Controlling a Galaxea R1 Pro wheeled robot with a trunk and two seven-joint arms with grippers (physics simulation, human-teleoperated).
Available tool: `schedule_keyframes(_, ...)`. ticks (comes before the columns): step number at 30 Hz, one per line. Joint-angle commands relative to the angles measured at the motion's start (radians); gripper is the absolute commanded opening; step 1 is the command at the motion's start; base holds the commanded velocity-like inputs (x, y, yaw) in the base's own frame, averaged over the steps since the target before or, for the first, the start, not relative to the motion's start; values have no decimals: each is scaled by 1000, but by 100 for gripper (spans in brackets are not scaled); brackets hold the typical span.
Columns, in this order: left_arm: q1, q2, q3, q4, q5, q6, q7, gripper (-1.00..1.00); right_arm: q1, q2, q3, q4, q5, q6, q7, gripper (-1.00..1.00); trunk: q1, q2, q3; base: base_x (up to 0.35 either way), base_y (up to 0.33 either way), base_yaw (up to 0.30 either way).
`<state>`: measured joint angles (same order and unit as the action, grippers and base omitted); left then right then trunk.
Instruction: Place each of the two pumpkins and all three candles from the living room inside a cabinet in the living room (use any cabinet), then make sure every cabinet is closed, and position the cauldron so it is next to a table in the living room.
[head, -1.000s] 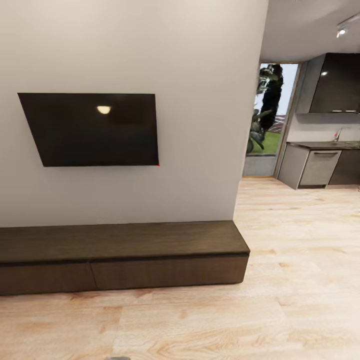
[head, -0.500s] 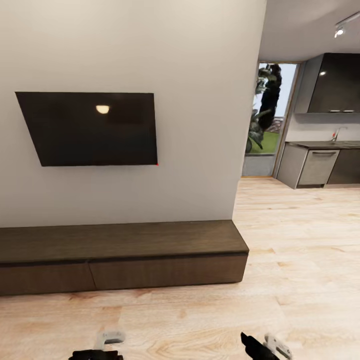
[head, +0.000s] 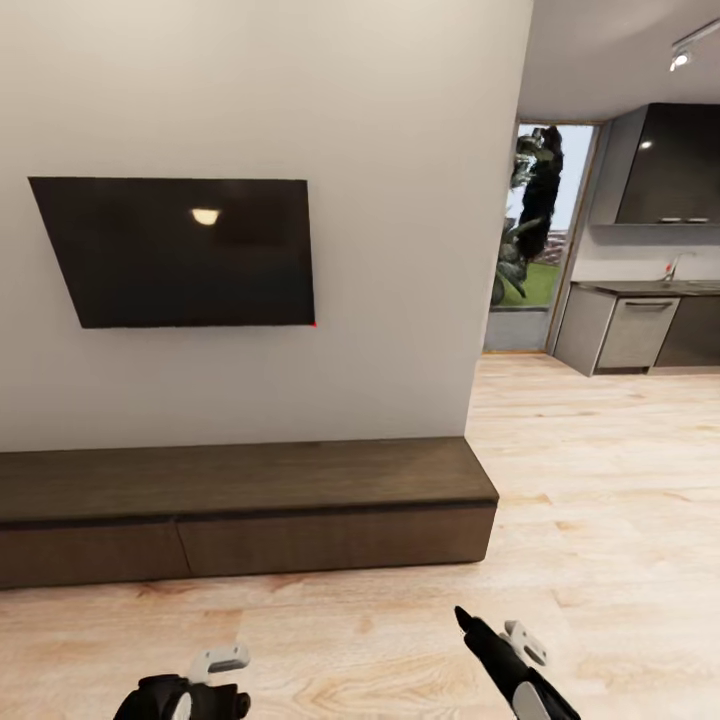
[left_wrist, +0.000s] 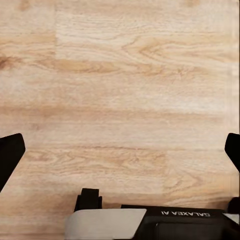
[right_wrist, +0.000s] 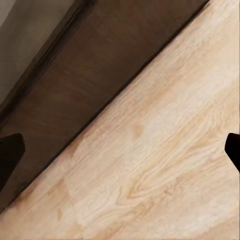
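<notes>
Cabinet (head: 330, 540): drawers shut, facing you.
Left gripper (left_wrist: 120, 150), right gripper (right_wrist: 120, 150): jaws spread, empty.
Risk: your fingertips may slip on handleless fronts.

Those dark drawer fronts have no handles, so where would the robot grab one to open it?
Probably at the top edge of a drawer front on the cabinet, coming from the front. The faces are flat, and the dark gap under the cabinet top is the one visible lip for fingers to hook.

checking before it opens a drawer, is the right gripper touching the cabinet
Apart. In the head view, bare floor separates the right gripper from the cabinet.
</notes>
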<state>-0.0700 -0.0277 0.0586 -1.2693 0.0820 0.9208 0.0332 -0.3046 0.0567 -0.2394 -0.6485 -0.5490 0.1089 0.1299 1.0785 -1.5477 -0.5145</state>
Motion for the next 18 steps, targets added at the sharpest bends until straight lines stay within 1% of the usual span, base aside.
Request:
schedule_keyframes(1, -3, 4, 2, -4, 22, 15, -5, 100, -4, 0, 3, 0, -49, -1, 14, 100, 4, -7, -3, 0, 0, 0)
schedule_keyframes(2, -5, 8, 6, -7, 37, 25, -9, 100, -7, 0, 4, 1, -89, -3, 22, 100, 8, -14, -6, 0, 0, 0)
schedule_keyframes(3, -8, 13, 12, -9, 47, 31, -14, 100, -9, 0, 6, 1, -116, -5, 27, 100, 12, -21, -10, 0, 0, 0)
schedule_keyframes(4, -12, 18, 17, -11, 54, 37, -17, 100, -10, 0, 7, -1, -135, -5, 30, 100, 15, -28, -13, 0, 0, 0)
schedule_keyframes(10, -21, 28, 33, -21, 68, 56, -38, 100, -15, 1, 5, -4, -183, -9, 43, 100, 38, -70, -31, 0, 0, 0)
schedule_keyframes(11, -21, 28, 33, -22, 69, 61, -43, 100, -15, 1, 4, -4, -204, -10, 56, 100, 42, -77, -35, 0, 0, 0)
schedule_keyframes(12, -22, 29, 34, -23, 69, 65, -49, 100, -15, 1, 4, -3, -235, -10, 77, 100, 46, -84, -38, 0, 0, 0)
schedule_keyframes(13, -22, 29, 34, -23, 69, 66, -51, 100, -16, 0, 4, -2, -253, -10, 91, 100, 50, -91, -41, 0, 0, 0)
schedule_keyframes(15, -23, 29, 39, -23, 70, 70, -64, 100, -16, 0, 5, 0, -333, -10, 163, 100, 58, -105, -47, 0, 0, 0)
schedule_keyframes(16, -23, 29, 44, -24, 70, 71, -71, 100, -16, 1, 6, 0, -362, -11, 201, 100, 61, -112, -50, 0, 0, 0)
schedule_keyframes(18, -23, 28, 52, -24, 72, 75, -83, 100, -17, 2, 7, -2, -387, -12, 243, 100, 69, -126, -57, 0, 0, 0)
